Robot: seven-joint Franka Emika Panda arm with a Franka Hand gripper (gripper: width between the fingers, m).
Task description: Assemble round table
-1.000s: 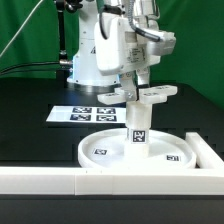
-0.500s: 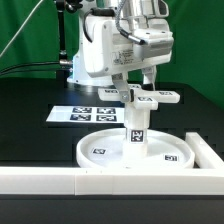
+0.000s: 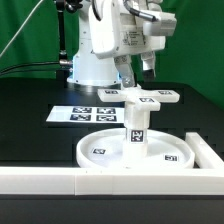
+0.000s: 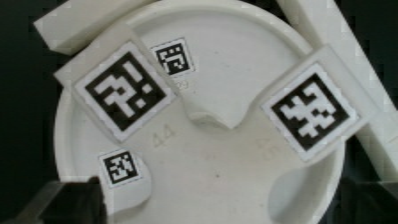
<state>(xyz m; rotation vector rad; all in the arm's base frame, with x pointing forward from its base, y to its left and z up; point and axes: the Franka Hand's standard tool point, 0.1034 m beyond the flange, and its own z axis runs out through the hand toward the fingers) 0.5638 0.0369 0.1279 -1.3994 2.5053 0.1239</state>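
Observation:
The large round disc (image 3: 100, 151) lies on the black table by the front wall. The short post (image 3: 136, 128) stands upright on its middle. The cross-shaped piece (image 3: 152, 97) sits on top of the post. My gripper (image 3: 139, 70) hangs a little above the cross-shaped piece, open and empty. In the wrist view the tagged arms of the cross-shaped piece (image 4: 121, 88) fill the picture over the disc (image 4: 222, 175). My gripper (image 4: 217, 208) shows only dark fingertips (image 4: 68, 203) at the picture's edge, set wide apart with nothing between them.
The marker board (image 3: 84, 113) lies flat behind the disc, toward the exterior view's left. The long white border wall (image 3: 60, 181) runs along the front and turns back at the exterior view's right (image 3: 206, 150). The robot's base (image 3: 92, 60) stands behind.
My gripper has let go of the cross-shaped piece and risen straight up from it. The cross-shaped piece stays on the post. The disc and post have not moved.

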